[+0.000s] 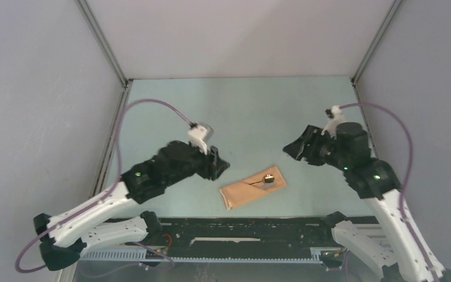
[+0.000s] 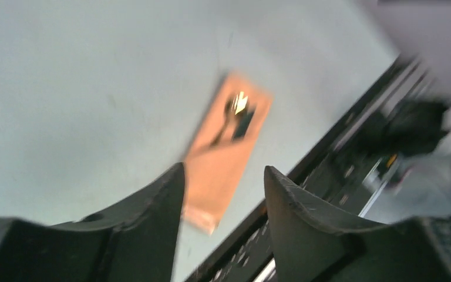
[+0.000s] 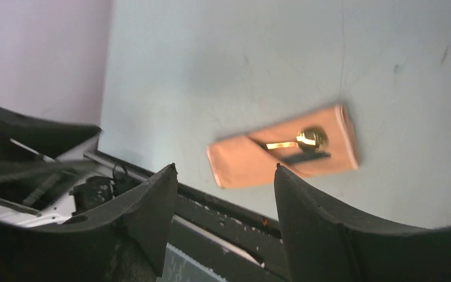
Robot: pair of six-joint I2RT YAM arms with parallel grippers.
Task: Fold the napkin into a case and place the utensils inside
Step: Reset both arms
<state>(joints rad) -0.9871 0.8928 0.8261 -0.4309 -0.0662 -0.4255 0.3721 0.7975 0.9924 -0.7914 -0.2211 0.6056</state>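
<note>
**Case folded and loaded, both arms standing clear**

We are looking at a task that is appearing nearly or fully done. The napkin is lying as a narrow peach case (image 1: pixel 253 187) on the table (image 1: pixel 241 111), near the front edge and between the 2 arms, angled with its far end toward the right. The utensils (image 1: pixel 266 179) are sitting at that far end with their lower parts tucked under a diagonal fold. The spoon (image 3: pixel 312 138) is showing its gold bowl outside the pocket. We are seeing a dark strip and a bright strip beside the bowl, but blur is keeping us from telling which piece is which.

The left gripper (image 1: pixel 220 166) is hovering above the table just left of the case, jaws apart and holding nothing. The right gripper (image 1: pixel 292 150) is hovering to the right and farther back, jaws also apart and empty. Neither is touching the cloth.

We are judging that little is remaining: at most checking that both pieces are seated, then parking the arms.
</note>
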